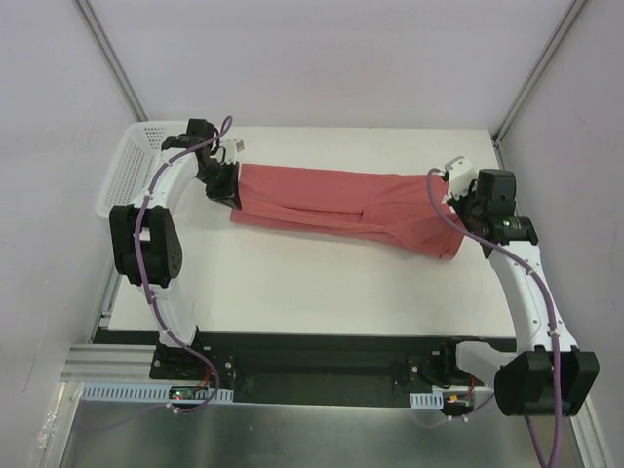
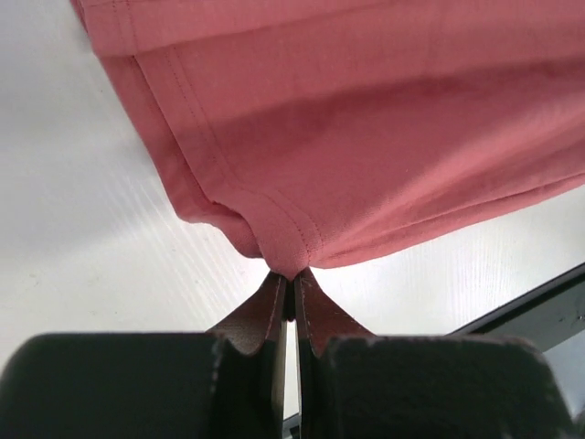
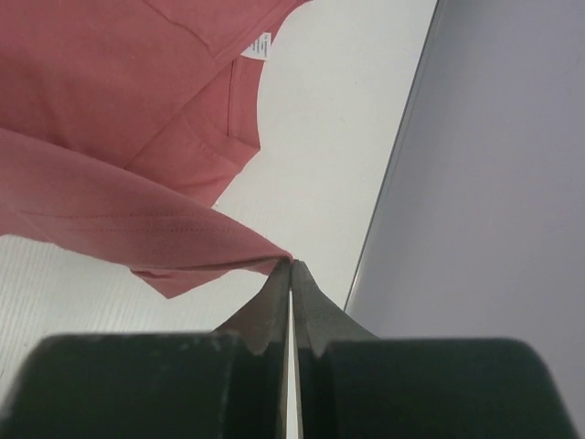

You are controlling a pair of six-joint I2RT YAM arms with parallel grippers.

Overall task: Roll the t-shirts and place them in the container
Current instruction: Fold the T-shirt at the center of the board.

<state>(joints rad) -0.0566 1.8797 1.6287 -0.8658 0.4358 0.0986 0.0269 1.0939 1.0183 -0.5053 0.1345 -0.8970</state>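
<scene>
A salmon-red t-shirt is stretched as a long folded band across the far half of the white table, lifted at both ends. My left gripper is shut on its left end, pinching a hemmed corner between the fingertips. At the other end my right gripper is shut on a folded edge of the t-shirt. In the right wrist view the cloth hangs above the table, and a white label shows at the collar.
A white perforated basket stands at the far left corner, just behind my left arm. Grey walls close in the table on the far side and right. The table's dark front rail shows in the left wrist view.
</scene>
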